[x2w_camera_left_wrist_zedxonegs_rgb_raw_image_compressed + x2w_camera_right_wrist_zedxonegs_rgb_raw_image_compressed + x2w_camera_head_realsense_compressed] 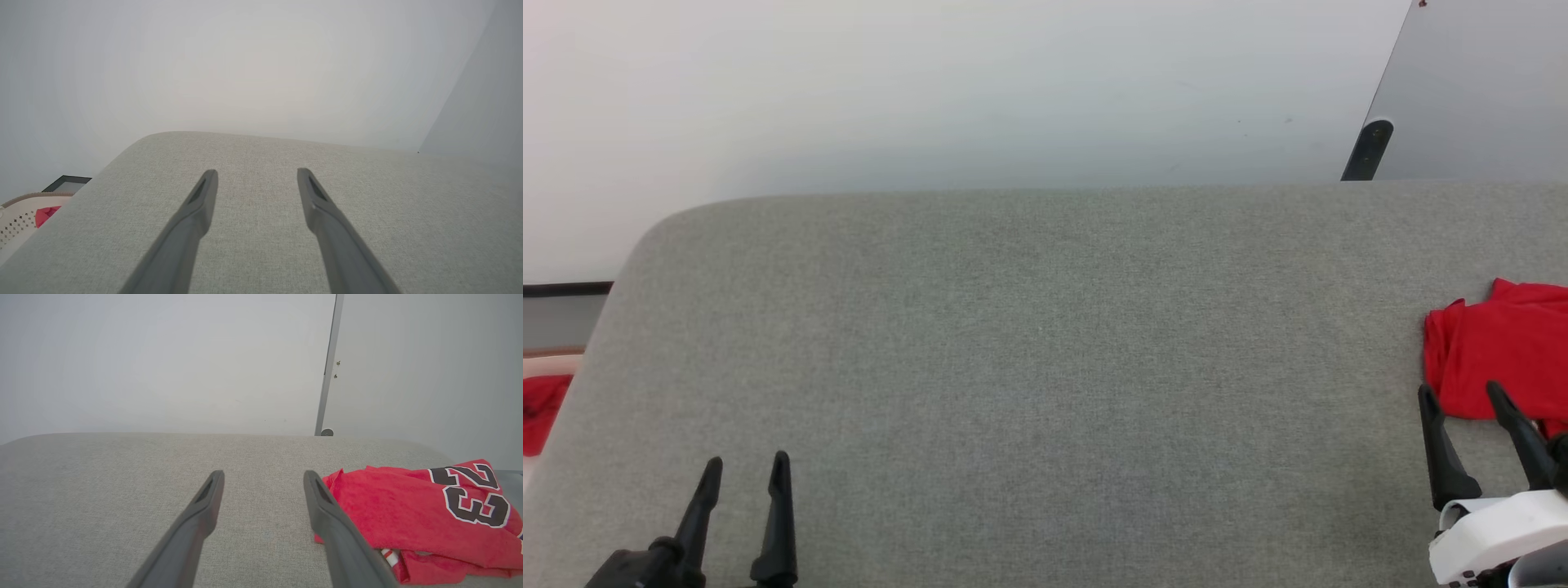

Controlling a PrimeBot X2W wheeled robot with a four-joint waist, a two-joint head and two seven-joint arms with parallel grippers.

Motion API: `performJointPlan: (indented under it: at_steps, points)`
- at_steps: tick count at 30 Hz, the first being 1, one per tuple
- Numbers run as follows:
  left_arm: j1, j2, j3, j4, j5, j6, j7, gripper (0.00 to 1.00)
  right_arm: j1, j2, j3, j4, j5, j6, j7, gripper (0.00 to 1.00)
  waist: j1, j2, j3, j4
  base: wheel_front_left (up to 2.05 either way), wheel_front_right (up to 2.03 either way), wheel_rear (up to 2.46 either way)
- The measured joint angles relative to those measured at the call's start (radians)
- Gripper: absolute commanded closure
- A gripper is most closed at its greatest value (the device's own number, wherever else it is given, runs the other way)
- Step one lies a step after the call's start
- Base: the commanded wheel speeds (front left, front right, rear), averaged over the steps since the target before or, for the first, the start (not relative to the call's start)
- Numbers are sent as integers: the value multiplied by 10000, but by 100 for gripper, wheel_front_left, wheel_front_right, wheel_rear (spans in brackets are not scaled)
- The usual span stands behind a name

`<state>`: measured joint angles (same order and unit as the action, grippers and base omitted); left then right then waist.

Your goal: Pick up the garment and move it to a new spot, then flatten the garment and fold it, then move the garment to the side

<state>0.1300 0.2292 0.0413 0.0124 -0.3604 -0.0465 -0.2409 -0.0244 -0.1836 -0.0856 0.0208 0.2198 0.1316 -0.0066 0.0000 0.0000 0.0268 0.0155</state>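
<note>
Garment (408,514), a crumpled red jersey shirt numbered 23, lies far right on the grey fabric surface (1013,367), just beside the right gripper (1460,390); its fingers and those of the left gripper (748,459) stand apart, empty.

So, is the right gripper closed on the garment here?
No, the right gripper stands open over the grey fabric surface, and the garment lies crumpled beside it, ungripped.
</note>
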Motion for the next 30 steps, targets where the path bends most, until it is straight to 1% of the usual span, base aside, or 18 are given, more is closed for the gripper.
performJointPlan:
  at_steps: [30]
  points:
    - [7,190,-138,-236,25,240,58,0,93,27,217,-148,6,0,-2,0,0,0,167,-25,0,0,0]
